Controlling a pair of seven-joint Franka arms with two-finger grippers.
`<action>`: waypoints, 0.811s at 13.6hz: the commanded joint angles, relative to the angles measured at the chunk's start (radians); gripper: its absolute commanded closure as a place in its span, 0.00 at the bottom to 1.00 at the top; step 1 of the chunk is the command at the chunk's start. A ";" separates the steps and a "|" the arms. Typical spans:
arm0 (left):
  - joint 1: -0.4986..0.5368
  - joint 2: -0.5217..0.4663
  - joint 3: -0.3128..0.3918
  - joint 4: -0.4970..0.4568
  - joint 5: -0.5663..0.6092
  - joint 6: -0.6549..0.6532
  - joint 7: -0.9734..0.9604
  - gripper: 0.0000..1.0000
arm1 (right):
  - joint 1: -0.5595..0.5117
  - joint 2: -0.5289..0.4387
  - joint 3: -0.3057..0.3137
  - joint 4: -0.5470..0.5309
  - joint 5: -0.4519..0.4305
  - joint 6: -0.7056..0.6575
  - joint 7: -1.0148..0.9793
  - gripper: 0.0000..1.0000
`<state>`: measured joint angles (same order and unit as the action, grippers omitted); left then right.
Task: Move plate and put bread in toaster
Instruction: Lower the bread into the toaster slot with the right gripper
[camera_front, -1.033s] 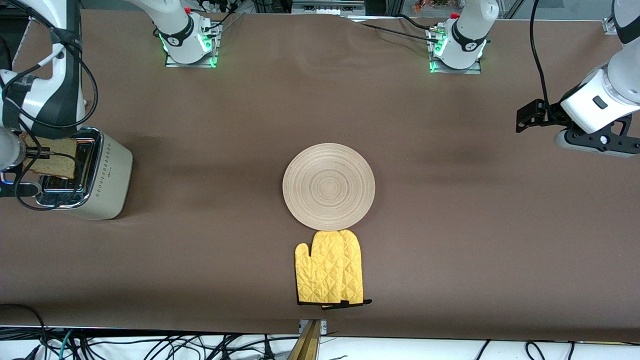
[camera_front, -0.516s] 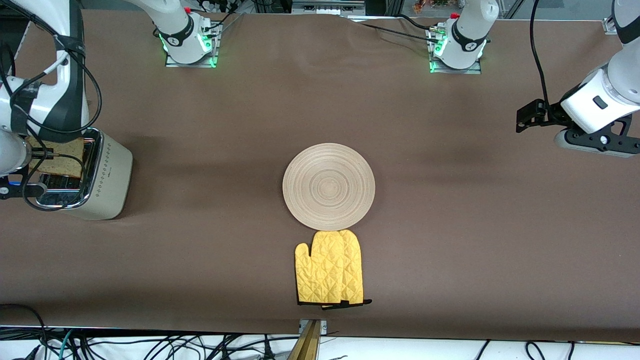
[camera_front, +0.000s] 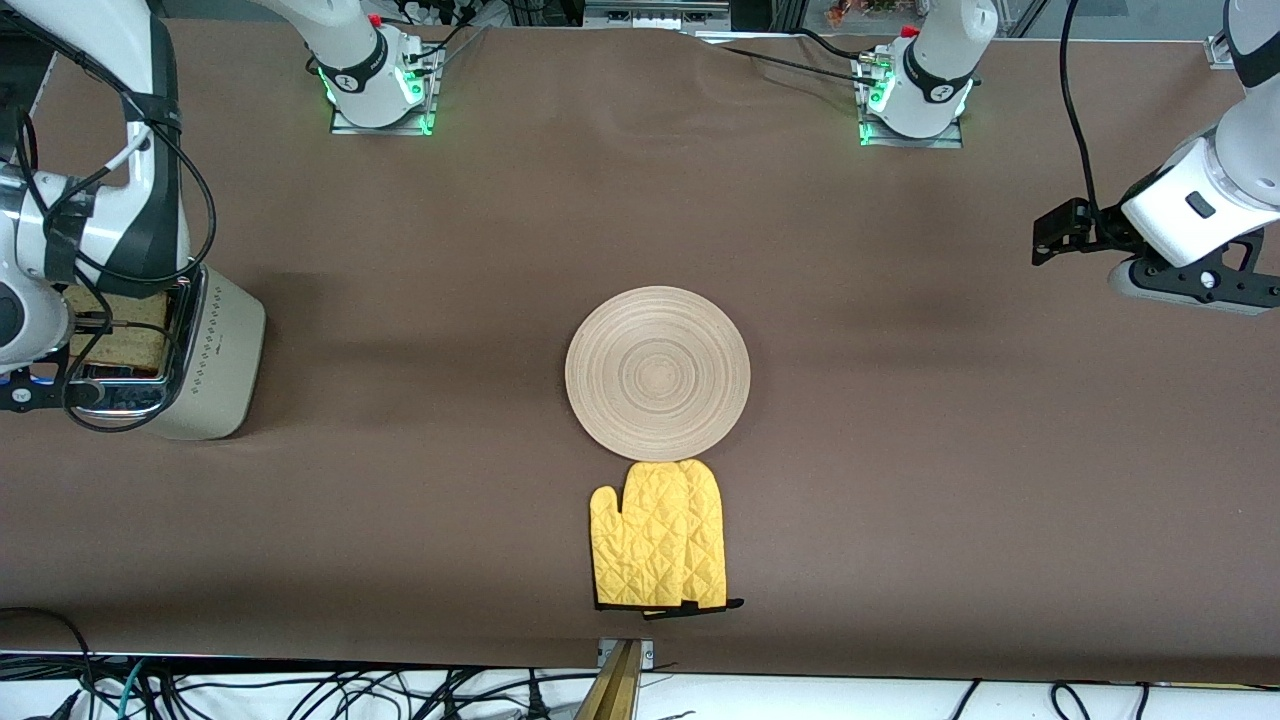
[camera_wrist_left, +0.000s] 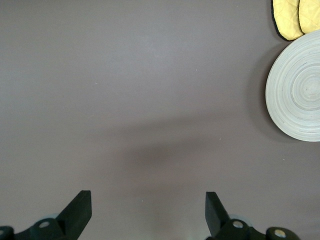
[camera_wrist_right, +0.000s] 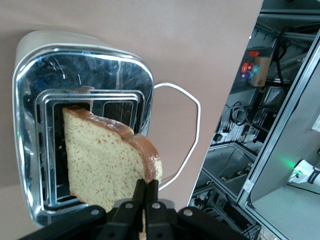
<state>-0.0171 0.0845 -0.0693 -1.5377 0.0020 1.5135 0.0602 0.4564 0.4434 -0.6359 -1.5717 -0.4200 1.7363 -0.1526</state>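
The cream-white toaster (camera_front: 215, 345) stands at the right arm's end of the table; its chrome top (camera_wrist_right: 30, 80) shows two slots. My right gripper (camera_wrist_right: 145, 187) is shut on the crust edge of the brown bread slice (camera_wrist_right: 102, 165) and holds it upright at the mouth of one slot. In the front view the bread (camera_front: 125, 335) shows partly under the right wrist. The wooden plate (camera_front: 657, 373) lies at the table's middle and also shows in the left wrist view (camera_wrist_left: 297, 95). My left gripper (camera_wrist_left: 148, 202) is open and empty, up over bare table at the left arm's end (camera_front: 1190, 288), waiting.
A yellow oven mitt (camera_front: 660, 535) lies just nearer to the front camera than the plate, touching its rim. The toaster's white cord (camera_wrist_right: 192, 115) loops on the table beside it. Racks and cables stand past the table's edge by the toaster.
My right gripper has come down with the bread, which now sits lower against the toaster's top. The left arm, plate and mitt have not moved.
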 joint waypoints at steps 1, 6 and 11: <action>-0.007 0.015 0.005 0.033 -0.017 -0.016 -0.010 0.00 | -0.002 0.012 -0.004 0.009 -0.020 0.016 0.013 1.00; -0.007 0.014 0.006 0.033 -0.017 -0.016 -0.010 0.00 | 0.024 0.041 0.004 0.007 -0.025 0.006 0.125 1.00; -0.007 0.014 0.005 0.033 -0.017 -0.016 -0.010 0.00 | 0.074 0.063 0.010 -0.001 -0.008 -0.026 0.248 1.00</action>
<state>-0.0171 0.0848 -0.0693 -1.5376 0.0020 1.5135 0.0602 0.5178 0.5063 -0.6293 -1.5717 -0.4241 1.7282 0.0501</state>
